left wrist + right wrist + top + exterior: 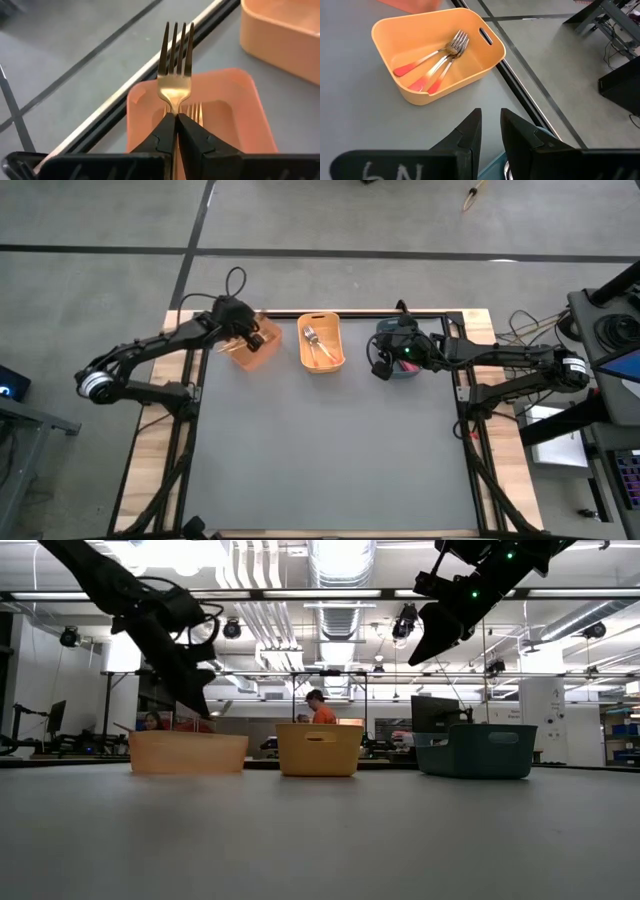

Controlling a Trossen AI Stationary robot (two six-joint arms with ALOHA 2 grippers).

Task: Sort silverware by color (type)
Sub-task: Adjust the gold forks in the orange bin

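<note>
My left gripper (pixel 176 117) is shut on a gold fork (pixel 175 75) above the salmon bin (pixel 250 110) at the table's far left (pixel 258 348). Another gold fork (pixel 195 112) lies on that bin's floor. In the yellow-orange bin (pixel 395 30) in the far middle, three silver-tined forks with red-pink handles (pixel 437 62) lie side by side. My right gripper (pixel 491 117) hangs above the dark teal bin (pixel 475 750) at the far right. Its fingers stand a little apart with nothing between them. My left gripper pinches the gold fork at its neck (pixel 174 107), just behind the head, between its two fingertips. The fingers slant down toward the table's far side and lie along the fork. The tines stick out ahead of the fingertips, and the fork is lifted clear above the salmon bin. The handle is hidden behind the fingers.
The three bins stand in a row along the table's far edge (pixel 330 313). The grey tabletop (pixel 330 450) stretches from them to the near edge. Beyond the table, people (pixel 322 708) and workbenches show in the room.
</note>
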